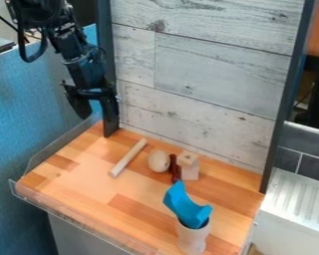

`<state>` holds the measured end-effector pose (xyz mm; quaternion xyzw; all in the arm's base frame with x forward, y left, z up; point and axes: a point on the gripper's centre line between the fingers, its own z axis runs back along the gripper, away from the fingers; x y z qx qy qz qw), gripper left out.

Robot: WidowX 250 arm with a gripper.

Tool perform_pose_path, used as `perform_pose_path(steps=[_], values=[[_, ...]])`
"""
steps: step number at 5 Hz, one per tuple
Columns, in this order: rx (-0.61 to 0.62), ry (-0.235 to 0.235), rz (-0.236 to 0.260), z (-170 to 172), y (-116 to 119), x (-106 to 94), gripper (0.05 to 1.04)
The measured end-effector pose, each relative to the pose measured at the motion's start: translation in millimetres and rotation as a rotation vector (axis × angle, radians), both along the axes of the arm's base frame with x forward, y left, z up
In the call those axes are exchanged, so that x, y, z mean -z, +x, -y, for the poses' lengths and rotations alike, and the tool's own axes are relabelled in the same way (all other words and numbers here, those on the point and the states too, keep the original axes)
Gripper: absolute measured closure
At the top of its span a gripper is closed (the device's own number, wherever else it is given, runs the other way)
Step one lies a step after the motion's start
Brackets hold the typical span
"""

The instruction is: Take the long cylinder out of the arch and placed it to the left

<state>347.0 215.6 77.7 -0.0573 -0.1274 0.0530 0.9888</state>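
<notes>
"Where do we see the gripper [97, 112]?"

"We have it at the upper left, hanging above the back left corner of the wooden tabletop [82, 172], in front of the dark upright post [109, 60] as we look at it."

"And is it clenched on something?"

"No, we read it as released: its two fingers hang spread, with a clear gap between them. It is well apart from all the pieces below."

"Then where do we find the long wooden cylinder [128, 158]?"

"On its side, on the left part of the tabletop. From where we look, it slants, one end toward the back wall [202, 64] and the other toward the front left. We see it outside the blue arch [186, 205], well apart from it and to its left."

"How does the arch sit?"

"Tilted, at the front right, with its lower end in the mouth of a pale cup [191, 238]. We see its upper end rising above the rim."

"What do we have between the cylinder and the arch?"

"Farther back, we have an egg-shaped wooden piece [159, 161], a dark reddish piece [174, 168] just beside it, then a pale wooden block [189, 167] on the right."
</notes>
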Motion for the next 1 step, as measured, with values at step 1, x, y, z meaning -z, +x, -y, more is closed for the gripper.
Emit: perform_pose_path(steps=[1], values=[[0.001,0.001,-0.001,-0.2,-0.1,0.1,0.082]])
